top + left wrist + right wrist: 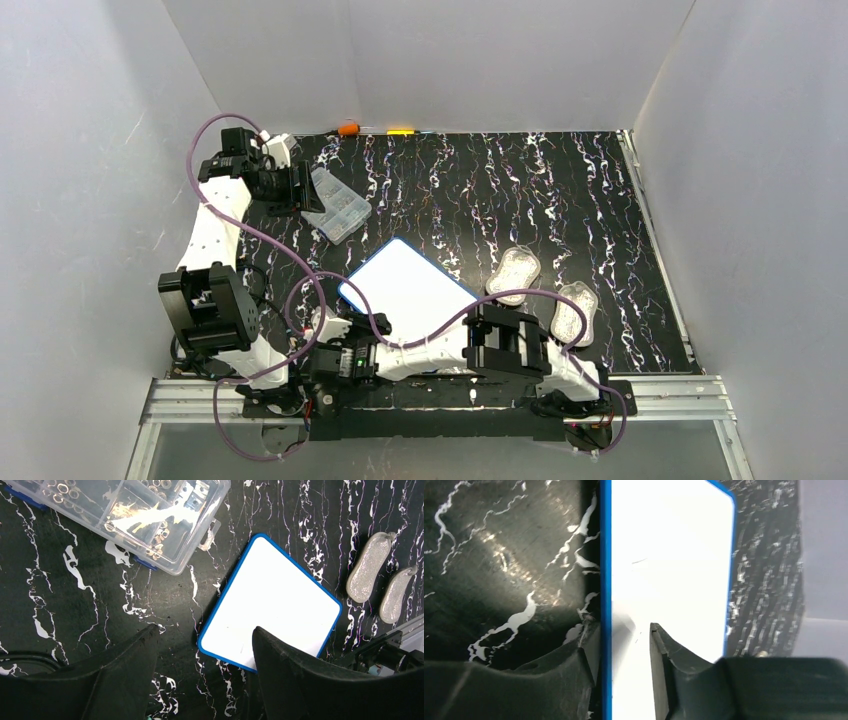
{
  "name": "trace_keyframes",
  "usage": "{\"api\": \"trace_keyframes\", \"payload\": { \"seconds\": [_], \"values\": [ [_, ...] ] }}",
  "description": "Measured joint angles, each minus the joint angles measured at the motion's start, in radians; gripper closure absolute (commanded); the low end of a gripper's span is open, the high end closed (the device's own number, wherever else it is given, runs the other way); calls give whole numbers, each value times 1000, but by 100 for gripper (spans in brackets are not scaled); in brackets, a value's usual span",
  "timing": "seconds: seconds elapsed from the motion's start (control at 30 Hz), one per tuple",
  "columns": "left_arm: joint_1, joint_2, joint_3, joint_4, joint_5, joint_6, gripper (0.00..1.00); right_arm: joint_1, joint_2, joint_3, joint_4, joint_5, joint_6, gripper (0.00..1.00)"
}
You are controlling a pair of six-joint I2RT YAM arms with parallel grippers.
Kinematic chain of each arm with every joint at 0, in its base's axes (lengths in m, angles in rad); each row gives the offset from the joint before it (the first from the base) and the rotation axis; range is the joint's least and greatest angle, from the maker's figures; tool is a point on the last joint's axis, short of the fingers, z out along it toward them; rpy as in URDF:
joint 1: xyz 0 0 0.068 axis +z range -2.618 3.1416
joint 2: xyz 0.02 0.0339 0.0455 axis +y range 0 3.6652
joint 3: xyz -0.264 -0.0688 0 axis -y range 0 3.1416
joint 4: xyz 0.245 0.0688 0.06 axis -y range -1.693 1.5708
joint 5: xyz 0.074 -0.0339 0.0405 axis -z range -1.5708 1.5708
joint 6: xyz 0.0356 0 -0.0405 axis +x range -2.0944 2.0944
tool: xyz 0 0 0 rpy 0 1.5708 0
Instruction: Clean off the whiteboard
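**Little Left to Erase**

Shows the whiteboard [410, 285] flat and skewed on the worktop [560, 190], white face up. Finds no green writing, only a faint stroke or two in the right wrist view; points to erasing done or nearly so. Sets the right end effector [621, 635] at the whiteboard's near edge, fingers apart astride the blue rim, clamping nothing. Puts the left end effector [206, 630] off the whiteboard's far-left side, spread wide and empty. Shows two grey oval pads [515, 272] just right of the whiteboard, a clear compartment box [338, 205] beyond its far-left edge.
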Motion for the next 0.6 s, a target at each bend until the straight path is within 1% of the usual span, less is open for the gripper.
{"api": "trace_keyframes", "payload": {
  "seconds": [0.1, 0.23, 0.33, 0.43, 0.5, 0.6],
  "values": [
    [0, 1, -5, 1, 3, 2, 33, -3, -3, -37, 40, -21, 8, 40],
    [0, 2, -13, -1, 9, 6, 33, -8, -32, -54, 72, -51, 26, 37],
    [0, 5, -14, -1, 11, 10, 33, -17, -43, -65, 84, -66, 46, 29],
    [0, 8, -15, -1, 16, 16, 33, -27, -73, -92, 94, -83, 69, 15],
    [0, 10, -19, -2, 21, 22, 33, -39, -106, -116, 96, -107, 90, 2],
    [0, 11, -37, -4, 30, 34, 32, -62, -190, -176, 99, -152, 131, 1]
  ]
}}
